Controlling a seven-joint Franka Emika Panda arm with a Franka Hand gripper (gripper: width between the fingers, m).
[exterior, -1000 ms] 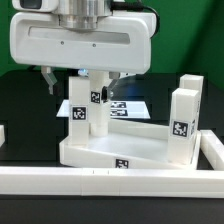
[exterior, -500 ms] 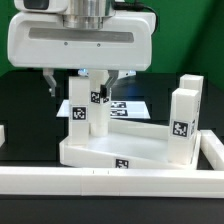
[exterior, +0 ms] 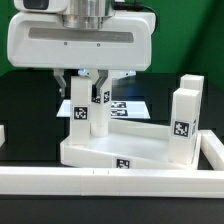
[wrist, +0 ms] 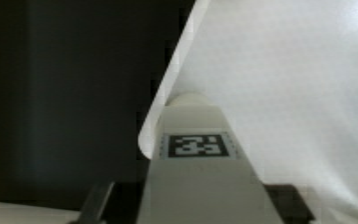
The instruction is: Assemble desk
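White desk slab [exterior: 115, 150] carrying upright legs [exterior: 183, 120], pincer [exterior: 90, 82] clenched around one leg [exterior: 80, 110].

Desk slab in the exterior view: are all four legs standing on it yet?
Yes. Four upright legs show on the desk slab: two under the gripper and two at the exterior view's right.

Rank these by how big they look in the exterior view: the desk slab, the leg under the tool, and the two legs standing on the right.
1. Desk slab, clearly largest.
2. The two right legs: alike; the nearer one only looks bigger.
3. Leg under the tool: its top is hidden by the tool, so unsure against the others.
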